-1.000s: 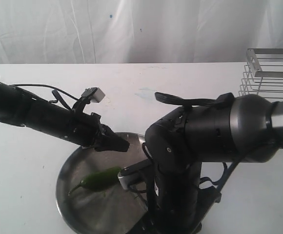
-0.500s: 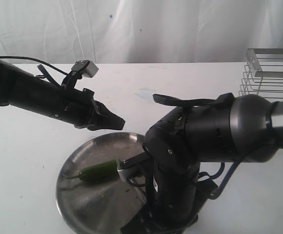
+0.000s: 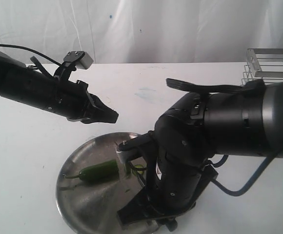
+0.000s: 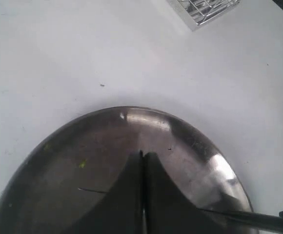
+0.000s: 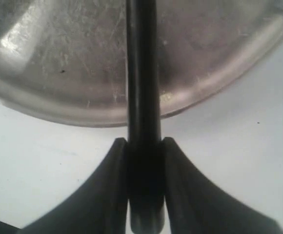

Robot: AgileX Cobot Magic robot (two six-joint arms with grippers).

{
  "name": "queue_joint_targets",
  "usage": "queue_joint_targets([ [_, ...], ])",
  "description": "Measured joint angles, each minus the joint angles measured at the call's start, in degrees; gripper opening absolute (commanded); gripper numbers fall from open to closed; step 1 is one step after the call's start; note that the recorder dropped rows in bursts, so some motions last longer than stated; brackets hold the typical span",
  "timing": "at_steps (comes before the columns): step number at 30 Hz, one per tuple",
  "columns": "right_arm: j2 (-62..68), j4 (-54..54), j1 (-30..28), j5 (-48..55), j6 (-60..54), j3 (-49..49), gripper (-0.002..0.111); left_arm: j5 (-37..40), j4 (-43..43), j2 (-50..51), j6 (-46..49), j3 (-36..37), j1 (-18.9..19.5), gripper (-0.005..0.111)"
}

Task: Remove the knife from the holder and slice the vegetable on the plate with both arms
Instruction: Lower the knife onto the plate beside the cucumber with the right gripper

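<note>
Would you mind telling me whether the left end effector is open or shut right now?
Shut. In the left wrist view the left end effector has its fingertips pressed together with nothing between them, above the plate.

The scene was viewed by the exterior camera from above, near the table. Each wrist camera was aimed down past its fingers (image 4: 142,195), close to the plate (image 5: 58,105), which was shared by all views.

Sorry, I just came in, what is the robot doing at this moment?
It is busy cutting a pepper. The right gripper is shut on the knife, held over the plate. The green vegetable lies on the plate. The left gripper, jaws shut and empty, hangs above the plate. The holder stands behind.
</note>
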Motion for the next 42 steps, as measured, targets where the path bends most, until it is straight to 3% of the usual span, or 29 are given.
queue_joint_targets([
  [23,-0.6,-2.2,0.0,-2.7,0.9,0.0,0.0,-0.5,0.0,-0.2,-0.1,0.0,0.0,0.0],
  [30,-0.6,-16.6,0.0,-2.8,11.2,0.0,0.0,-2.8,0.0,-0.2,-0.2,0.0,0.0,0.0],
  [34,-0.6,-18.5,-0.5,-5.1,12.4,0.0,0.0,-4.2,0.0,-0.2,-2.3,0.0,0.0,0.0],
  [38,-0.6,-14.8,-4.0,-7.2,10.0,-0.4,0.0,-4.6,0.2,-0.2,-3.4,0.0,0.0,0.0],
  [42,0.3,-0.5,-9.6,-4.7,-5.6,-2.6,0.0,-4.7,0.6,-0.2,-3.9,0.0,0.0,0.0],
])
